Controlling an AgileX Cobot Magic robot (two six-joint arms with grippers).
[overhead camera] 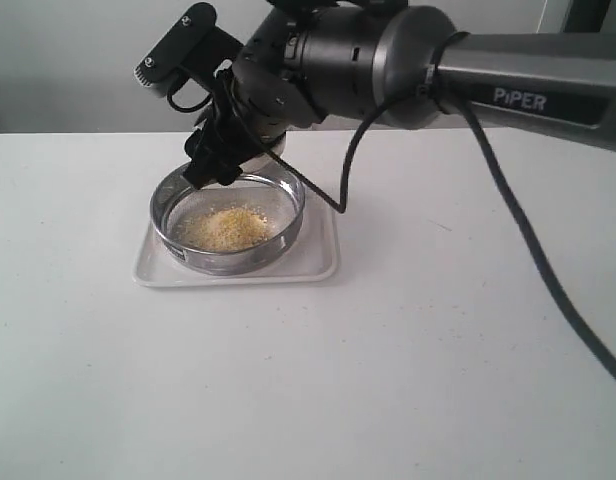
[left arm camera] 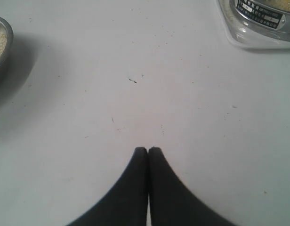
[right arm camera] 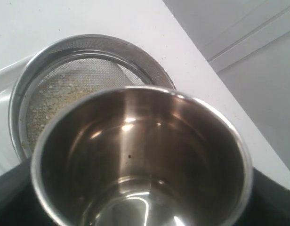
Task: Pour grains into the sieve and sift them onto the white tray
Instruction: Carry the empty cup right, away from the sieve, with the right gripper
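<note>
The sieve (overhead camera: 289,196), a wide steel ring with a mesh bottom, stands on the white tray (overhead camera: 318,263). A heap of yellow and pale grains (overhead camera: 228,228) lies on its mesh. My right gripper (overhead camera: 216,162) reaches across from the right and hangs over the sieve's far rim, shut on a small steel cup (right arm camera: 135,155). The cup is tipped toward the sieve (right arm camera: 88,51), and its inside shows bare metal with no grains. Grains (right arm camera: 51,96) speckle the mesh beyond the cup. My left gripper (left arm camera: 148,150) is shut with nothing in it, low over bare table, out of the exterior view.
In the left wrist view a steel bowl (left arm camera: 1,52) holding pale grains sits at one edge, and a corner of the tray (left arm camera: 248,40) with the labelled sieve wall (left arm camera: 260,13) at the opposite one. The right arm's cable (overhead camera: 508,210) hangs over the table.
</note>
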